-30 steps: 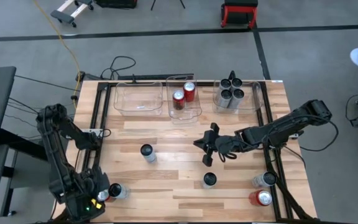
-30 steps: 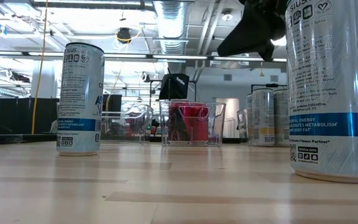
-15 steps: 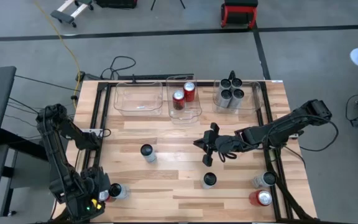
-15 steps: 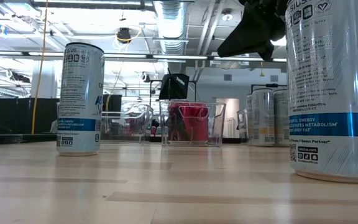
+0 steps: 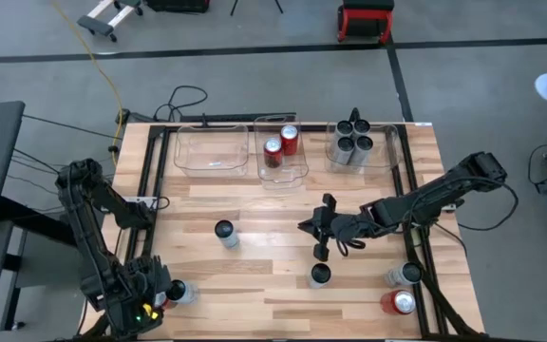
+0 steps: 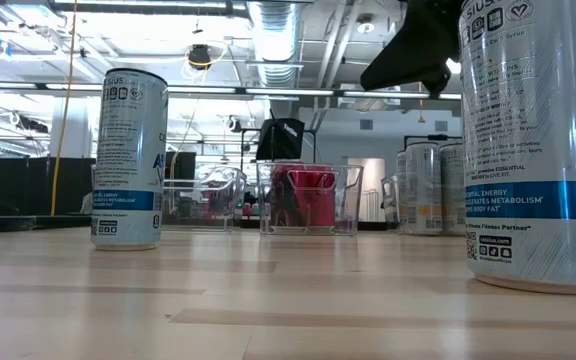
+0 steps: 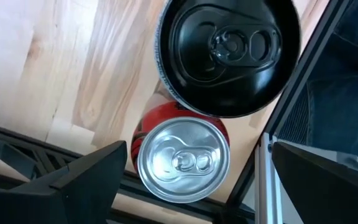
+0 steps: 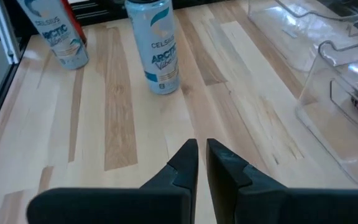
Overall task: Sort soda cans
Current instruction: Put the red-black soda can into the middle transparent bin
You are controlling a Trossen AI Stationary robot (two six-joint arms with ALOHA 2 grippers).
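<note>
My left gripper (image 7: pixel 197 163) hangs open at the table's near left corner, pointing down. Its fingers stand on either side of a red soda can with a silver top (image 7: pixel 182 158) without touching it. A dark-topped soda can (image 7: pixel 229 53) stands right beside the red one. My right gripper (image 5: pixel 321 237) hovers shut and empty over the table's middle, above bare wood (image 8: pixel 202 155). Loose dark-topped cans stand at mid-table (image 5: pixel 224 231) and nearer the front (image 5: pixel 320 275). At the near right stand a silver can (image 5: pixel 405 275) and a red can (image 5: pixel 399 303).
Three clear bins line the far edge: the left bin (image 5: pixel 212 150) holds nothing, the middle one (image 5: pixel 281 169) has two red cans, and the right one (image 5: pixel 387 152) has several grey cans. Black frame rails (image 5: pixel 416 256) run along the table's sides.
My right gripper has swung a little toward the table's near edge, staying shut.
</note>
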